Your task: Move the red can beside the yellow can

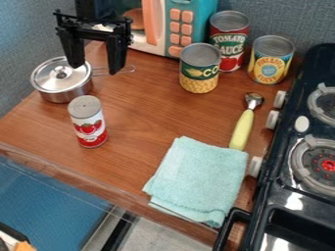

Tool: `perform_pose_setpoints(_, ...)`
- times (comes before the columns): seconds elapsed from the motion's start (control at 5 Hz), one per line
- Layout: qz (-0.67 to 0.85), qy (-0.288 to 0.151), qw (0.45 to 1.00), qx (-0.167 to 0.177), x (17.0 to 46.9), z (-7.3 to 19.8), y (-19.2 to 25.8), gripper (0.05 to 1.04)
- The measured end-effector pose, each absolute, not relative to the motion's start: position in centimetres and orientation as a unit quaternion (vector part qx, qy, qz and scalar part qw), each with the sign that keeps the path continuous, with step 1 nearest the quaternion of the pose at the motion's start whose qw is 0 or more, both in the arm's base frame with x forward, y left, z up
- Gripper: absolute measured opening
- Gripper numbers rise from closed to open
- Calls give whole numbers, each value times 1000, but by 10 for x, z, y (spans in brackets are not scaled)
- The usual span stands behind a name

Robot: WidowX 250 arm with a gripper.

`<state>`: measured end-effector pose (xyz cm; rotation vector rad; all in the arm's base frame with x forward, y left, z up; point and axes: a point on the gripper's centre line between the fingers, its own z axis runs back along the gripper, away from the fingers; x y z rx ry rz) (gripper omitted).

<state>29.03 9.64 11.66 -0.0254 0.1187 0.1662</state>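
Well, red can [88, 122]: near the surface's [140, 117] front edge, toward the left corner
Its sides: hard, slick, maybe heavy, I guess
Its middle: I'd squeeze here
Jaws: wide apart, empty

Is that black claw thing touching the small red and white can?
Apart. In the camera view, the open gripper hangs clear of the small red and white can, with part of the silver pot showing between its fingertips and the can's lid.

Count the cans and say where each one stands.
4: a small red can near the pot; at the back, a green-and-yellow can, a larger red can just behind it, and a yellow can nearest the stove.
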Motion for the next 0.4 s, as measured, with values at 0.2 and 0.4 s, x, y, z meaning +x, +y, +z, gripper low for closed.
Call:
perform_pose_setpoints(0.2, 78, 79, 994, -21, 284, 104, 94, 1000)
perform_pose_setpoints(0.4, 84, 68, 993, -38, 233, 108, 108, 999)
